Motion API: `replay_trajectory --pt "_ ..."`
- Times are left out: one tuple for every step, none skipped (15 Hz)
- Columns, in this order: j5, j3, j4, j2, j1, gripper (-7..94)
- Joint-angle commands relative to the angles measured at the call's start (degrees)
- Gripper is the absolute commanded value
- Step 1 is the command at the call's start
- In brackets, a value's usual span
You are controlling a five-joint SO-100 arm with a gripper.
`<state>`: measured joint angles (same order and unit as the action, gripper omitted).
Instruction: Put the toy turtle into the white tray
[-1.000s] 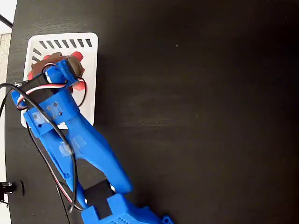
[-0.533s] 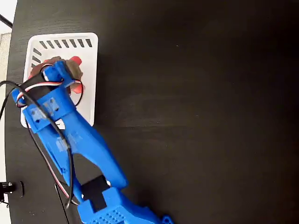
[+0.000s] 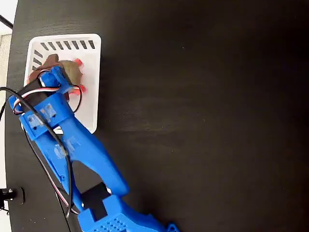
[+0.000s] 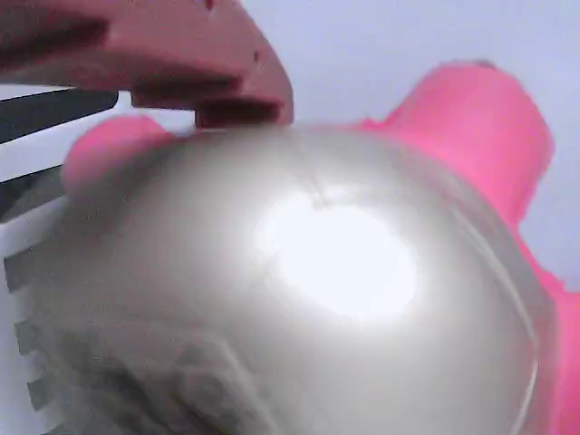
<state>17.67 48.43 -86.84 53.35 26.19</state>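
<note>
The white tray (image 3: 90,104) lies at the left of the black table in the fixed view. Over its upper half the toy turtle (image 3: 72,70) shows a gold-beige shell and red feet. My blue gripper (image 3: 60,71) is down on it, shut on the turtle. In the wrist view the shiny shell of the toy turtle (image 4: 308,290) fills the picture, with pink feet at its edges. One reddish finger (image 4: 181,50) presses on the shell's upper left; the other finger is hidden. The white tray (image 4: 381,45) floor shows behind. Whether the turtle rests on that floor I cannot tell.
The blue arm (image 3: 82,154) runs from the bottom edge up to the tray, with loose wires (image 3: 29,140) along its left side. The black table (image 3: 203,116) spreads to the right. Its left edge runs close beside the tray.
The gripper with the turtle has shifted a little left and down within the tray. The arm has followed leftward.
</note>
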Motion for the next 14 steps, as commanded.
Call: replay_trajectory --pt "1.6 0.1 -0.8 2.2 1.2 66" --pt "1.7 0.1 -0.9 2.1 1.3 67" --pt "1.7 0.1 -0.9 2.1 1.3 67" --pt "1.7 0.1 -1.0 2.1 1.3 67" --pt "1.8 0.1 -1.1 2.4 1.2 67" --pt "1.8 0.0 -1.1 2.6 1.1 66" --pt "1.8 -0.4 -1.2 3.3 1.1 65" --pt "1.8 -0.5 -1.2 4.5 0.9 57" --pt "1.7 -0.6 -1.2 6.2 0.5 46" --pt "1.8 -0.6 -1.6 8.3 0.3 36" --pt "1.8 -0.7 -2.4 10.5 0.1 31" --pt "1.6 -0.8 -3.5 13.0 -0.2 21" --pt "1.6 -0.8 -4.2 15.6 -0.5 13" --pt "1.5 -0.8 -4.8 18.2 -1.0 7"
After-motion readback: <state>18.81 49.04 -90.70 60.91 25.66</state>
